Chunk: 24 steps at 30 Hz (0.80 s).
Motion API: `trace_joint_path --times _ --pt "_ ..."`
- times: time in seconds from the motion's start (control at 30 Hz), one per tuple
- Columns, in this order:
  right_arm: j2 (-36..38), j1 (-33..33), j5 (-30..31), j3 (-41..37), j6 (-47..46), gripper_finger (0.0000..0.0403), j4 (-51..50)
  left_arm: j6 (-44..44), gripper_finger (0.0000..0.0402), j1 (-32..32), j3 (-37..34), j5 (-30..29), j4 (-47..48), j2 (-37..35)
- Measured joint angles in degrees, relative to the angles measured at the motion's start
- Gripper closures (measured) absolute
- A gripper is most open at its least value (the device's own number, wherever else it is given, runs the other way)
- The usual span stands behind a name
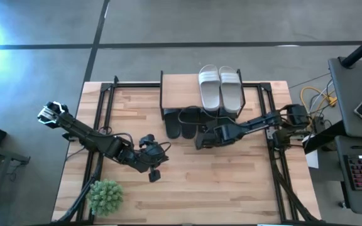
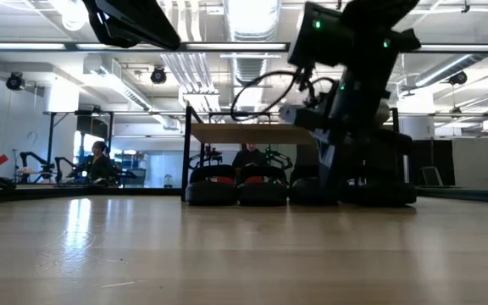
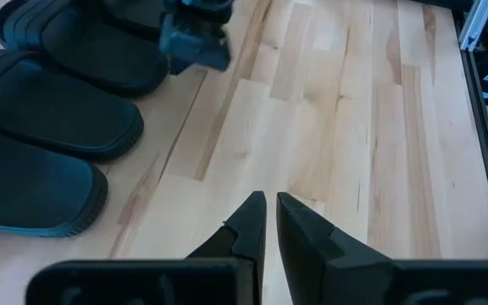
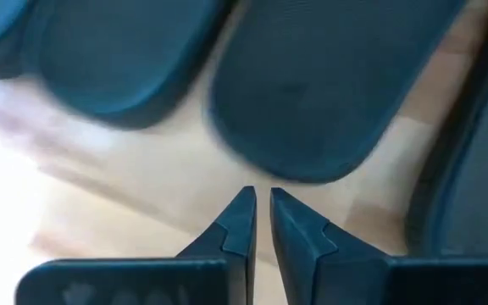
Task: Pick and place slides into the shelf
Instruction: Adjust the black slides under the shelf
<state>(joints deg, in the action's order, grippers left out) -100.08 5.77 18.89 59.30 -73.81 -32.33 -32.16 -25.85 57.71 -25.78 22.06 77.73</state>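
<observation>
Two light grey slides [image 1: 220, 86] lie side by side on the wooden top board of the shelf [image 1: 181, 88]. Below that board, at the shelf's front, black slides [image 1: 182, 122] sit on the table [image 1: 231, 182]; the high view shows two of them clearly and a third mostly covered by the right arm, while the right wrist view shows parts of four dark soles, one cut off at each edge. A fourth black slide cannot be confirmed from above. In the low view, the black slides [image 2: 235, 188] stand in a row under the shelf [image 2: 248, 134], the rightmost ones hidden behind the dark arm.

The right gripper [image 1: 203, 139] hangs just in front of the black slides at the shelf's front. Its fingers [image 4: 237, 222] are pressed nearly together with nothing between them, their tips just short of the rounded end of one black slide [image 4: 312, 93], not touching it.

The left gripper [image 1: 155, 174] rests well apart from the shelf, over bare table near a green plant [image 1: 105, 196]. Its fingers [image 3: 252, 222] are likewise clenched on nothing, with three black slides [image 3: 53, 106] off to one side and the right gripper [image 3: 195, 34] blurred beyond them.
</observation>
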Motion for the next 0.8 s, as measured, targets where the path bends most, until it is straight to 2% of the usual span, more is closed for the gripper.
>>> trace_joint_path --times 0.1,0.33,0.53,0.8 --pt "1.11 2.18 -2.48 1.59 0.36 0.0372 -3.62 0.09 0.0385 0.0 0.0 0.0 0.03 -0.02" --pt "2.24 7.01 -3.04 1.31 -5.7 0.0372 -17.16 1.47 0.0385 0.0 -0.02 -0.2 0.01 -0.02" --pt "2.24 6.28 -3.9 -4.11 -9.89 0.0372 -16.75 1.53 0.0385 0.0 -0.02 -0.41 0.01 -0.02" --pt "2.24 2.67 1.41 -7.58 -10.42 0.0372 -16.66 1.53 0.0385 0.0 -0.02 -0.44 -0.01 -0.02"
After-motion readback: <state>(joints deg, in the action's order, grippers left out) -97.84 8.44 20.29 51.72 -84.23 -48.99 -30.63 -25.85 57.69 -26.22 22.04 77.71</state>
